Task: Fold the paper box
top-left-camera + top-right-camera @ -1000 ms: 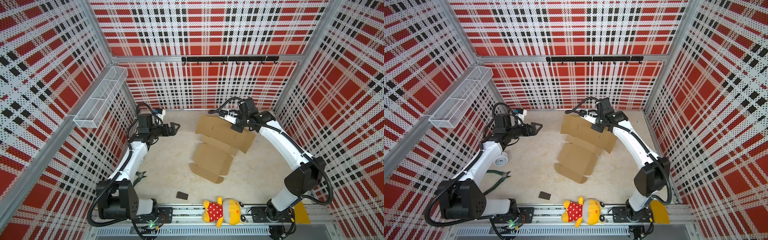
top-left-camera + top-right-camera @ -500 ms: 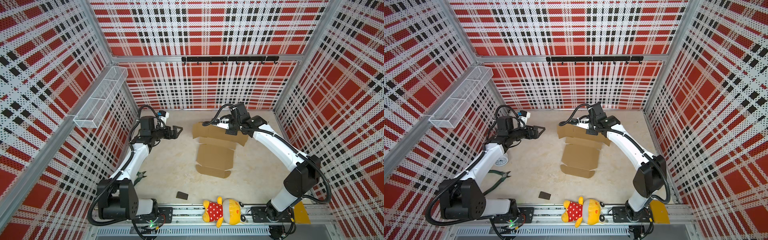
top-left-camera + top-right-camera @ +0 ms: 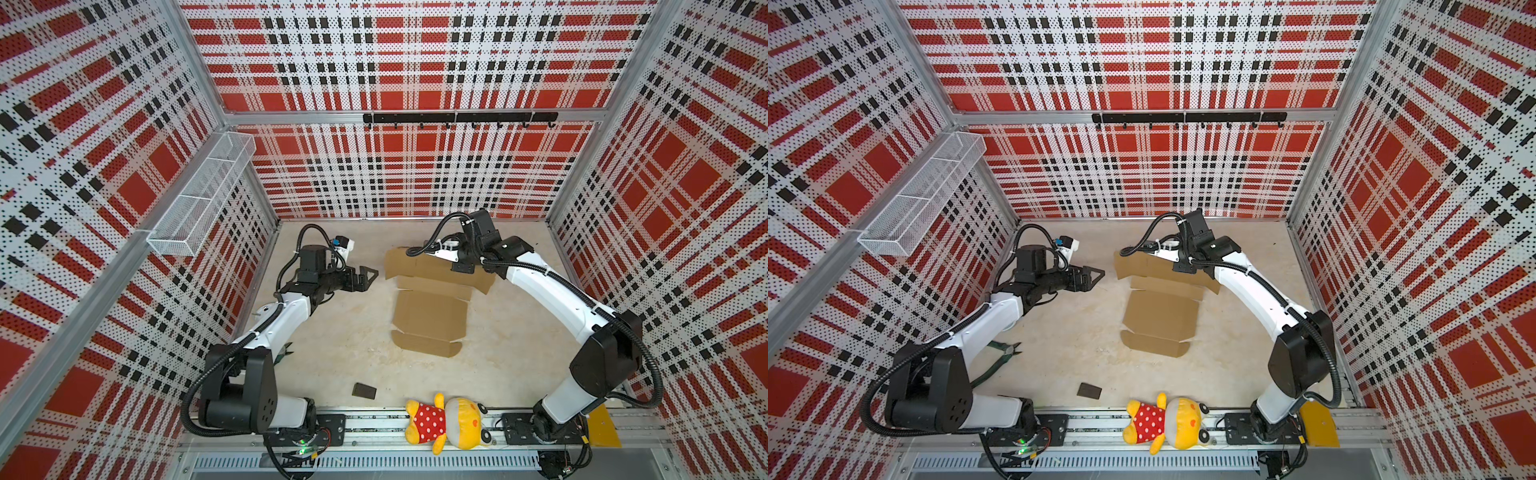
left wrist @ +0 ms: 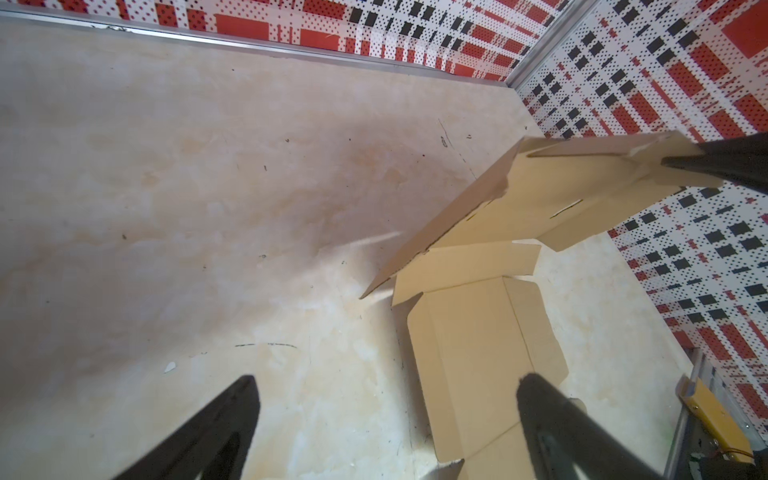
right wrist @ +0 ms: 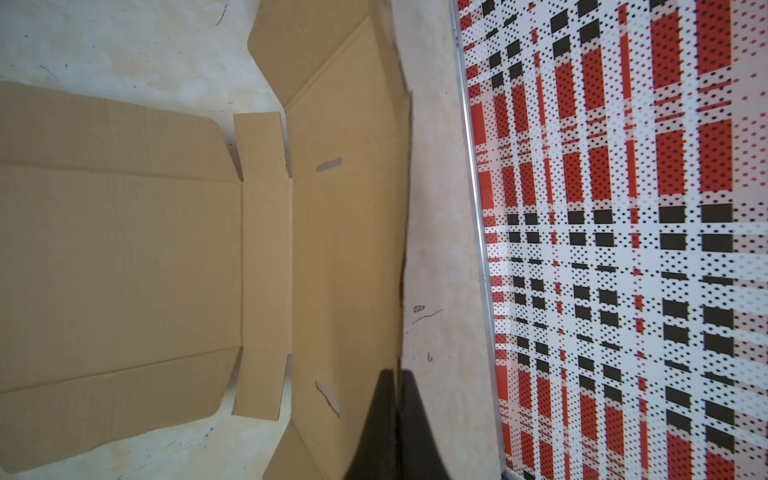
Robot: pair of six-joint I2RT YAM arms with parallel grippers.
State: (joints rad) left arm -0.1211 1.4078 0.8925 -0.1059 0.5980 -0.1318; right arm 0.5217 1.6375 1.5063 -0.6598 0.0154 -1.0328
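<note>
Pinching the far edge of the plain brown corrugated cardboard paper box (image 3: 430,318), the right gripper (image 5: 395,376) is clamped tight on that rim and holds the wide rear panel tilted up off the beige desk (image 3: 332,332). The near panels and front flap lie flat at mid-desk. Just beside the raised panel, the left gripper (image 3: 368,277) hovers with jaws spread wide, touching nothing. A small dark brown rectangular block (image 3: 364,390) lies near the front edge, a yellow plush toy in a red polka-dot shirt (image 3: 446,422) lies across the front rail, and green-handled pliers (image 3: 1003,353) sit beside the left arm.
</note>
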